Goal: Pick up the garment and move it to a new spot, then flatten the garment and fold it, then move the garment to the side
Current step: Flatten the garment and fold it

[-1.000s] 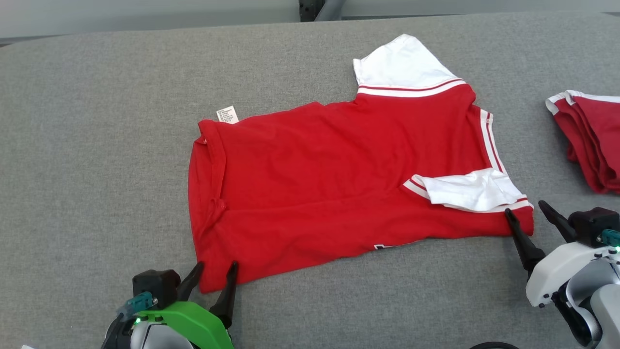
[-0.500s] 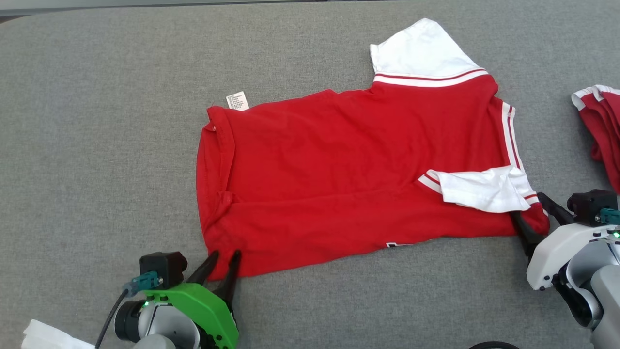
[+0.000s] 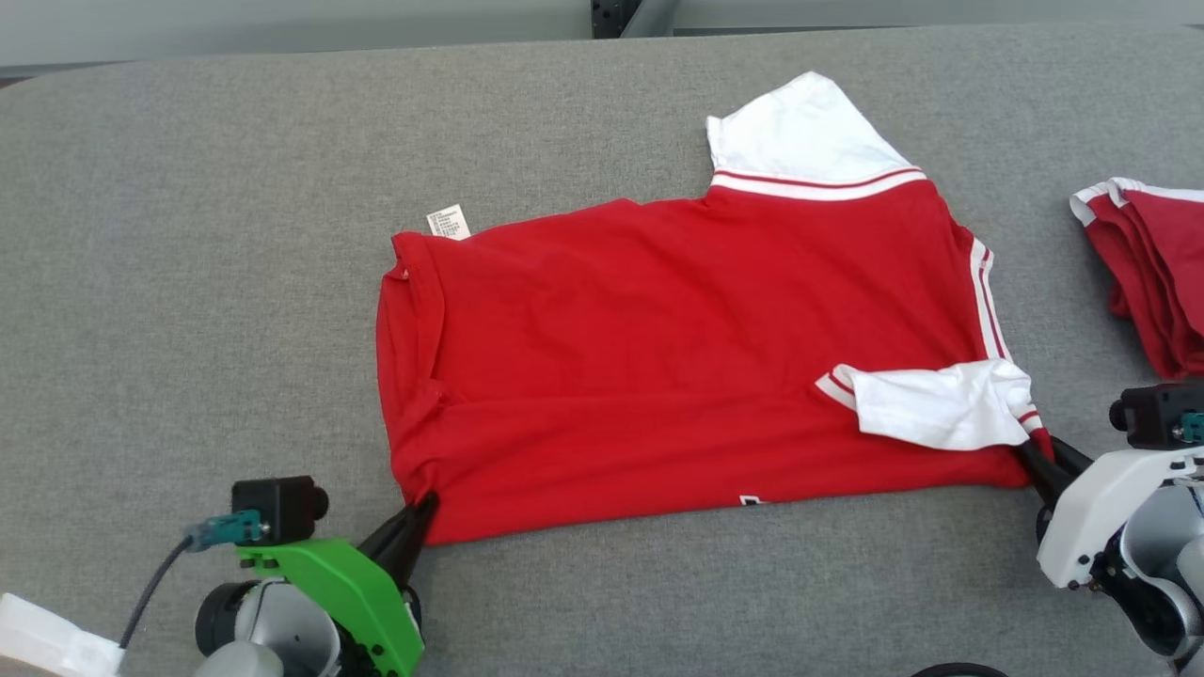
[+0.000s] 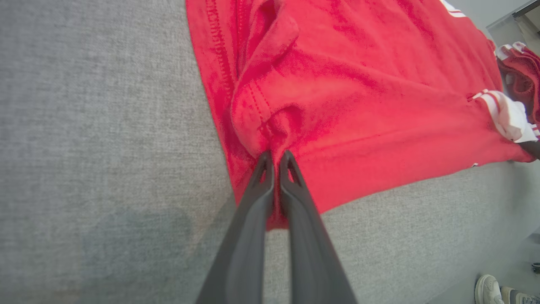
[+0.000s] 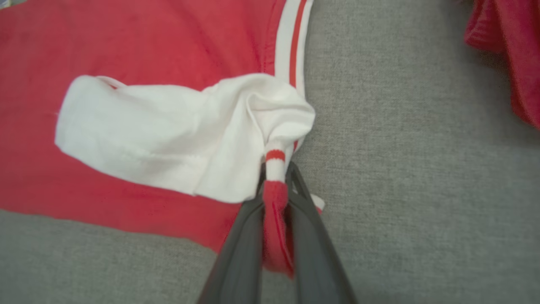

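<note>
The garment [image 3: 677, 348] is a red shirt with white sleeves and striped trim, lying spread on the grey surface. One white sleeve [image 3: 809, 132] points away from me, the other [image 3: 931, 404] is folded onto the red body. My left gripper [image 3: 420, 512] is shut on the garment's near left hem corner [image 4: 276, 158], cloth bunched at its tips. My right gripper [image 3: 1039, 451] is shut on the near right corner, with a red and white fold [image 5: 275, 185] pinched between its fingers.
A second folded red garment [image 3: 1152, 273] lies at the right edge, also seen in the right wrist view [image 5: 510, 55]. The grey padded surface [image 3: 188, 282] stretches wide on the left. A white object [image 3: 47, 639] sits at the lower left. A shoe [image 4: 489, 289] shows beyond the edge.
Both grippers have closed on the garment's near corners; a second ago they stood open beside them. The head camera shifted slightly.
</note>
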Tool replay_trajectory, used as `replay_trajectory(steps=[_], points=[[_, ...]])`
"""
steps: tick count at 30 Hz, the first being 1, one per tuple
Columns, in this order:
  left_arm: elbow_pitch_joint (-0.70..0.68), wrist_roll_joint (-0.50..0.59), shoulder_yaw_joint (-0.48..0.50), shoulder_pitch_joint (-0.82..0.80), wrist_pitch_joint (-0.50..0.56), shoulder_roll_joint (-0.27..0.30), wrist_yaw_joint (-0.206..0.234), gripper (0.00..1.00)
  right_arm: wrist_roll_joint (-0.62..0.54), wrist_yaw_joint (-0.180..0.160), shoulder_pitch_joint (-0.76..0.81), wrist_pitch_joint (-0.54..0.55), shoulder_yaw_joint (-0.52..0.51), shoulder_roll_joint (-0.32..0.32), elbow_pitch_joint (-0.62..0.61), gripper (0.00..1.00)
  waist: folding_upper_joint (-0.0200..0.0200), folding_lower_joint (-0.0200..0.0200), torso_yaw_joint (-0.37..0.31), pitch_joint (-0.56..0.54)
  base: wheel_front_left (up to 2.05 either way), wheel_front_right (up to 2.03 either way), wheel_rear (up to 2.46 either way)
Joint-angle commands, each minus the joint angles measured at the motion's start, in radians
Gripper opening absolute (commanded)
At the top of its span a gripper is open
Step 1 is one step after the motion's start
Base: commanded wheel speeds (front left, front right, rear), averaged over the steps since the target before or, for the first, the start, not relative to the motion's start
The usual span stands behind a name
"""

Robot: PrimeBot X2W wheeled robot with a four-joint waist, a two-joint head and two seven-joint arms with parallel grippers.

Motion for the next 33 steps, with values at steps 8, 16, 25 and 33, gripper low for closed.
replay_trajectory(steps=[8,16,25,33], points=[[-0.213,-0.078,0.062,0.085,0.106,0.142,0.028,0.00,0.113,-0.002,0.143,0.087,-0.081,-0.089,-0.158,0.00,0.0000,0.0000,-0.025,-0.040,0.00,0.00,0.00],[-0.290,-0.100,0.057,0.194,0.135,0.183,0.076,0.00,0.102,-0.002,0.301,0.154,-0.153,-0.029,-0.258,0.00,0.0000,0.0000,-0.039,-0.035,0.00,0.00,0.00],[-0.247,-0.098,0.055,0.217,0.112,0.169,0.084,0.84,0.028,-0.002,0.342,0.170,-0.184,0.050,-0.276,0.48,0.0000,0.0000,-0.044,-0.036,0.00,0.00,0.00],[-0.275,-0.096,0.057,0.228,0.087,0.148,0.098,1.00,0.010,-0.002,0.328,0.177,-0.232,0.034,-0.335,1.00,0.0000,0.0000,-0.039,-0.043,0.00,0.00,0.00]])
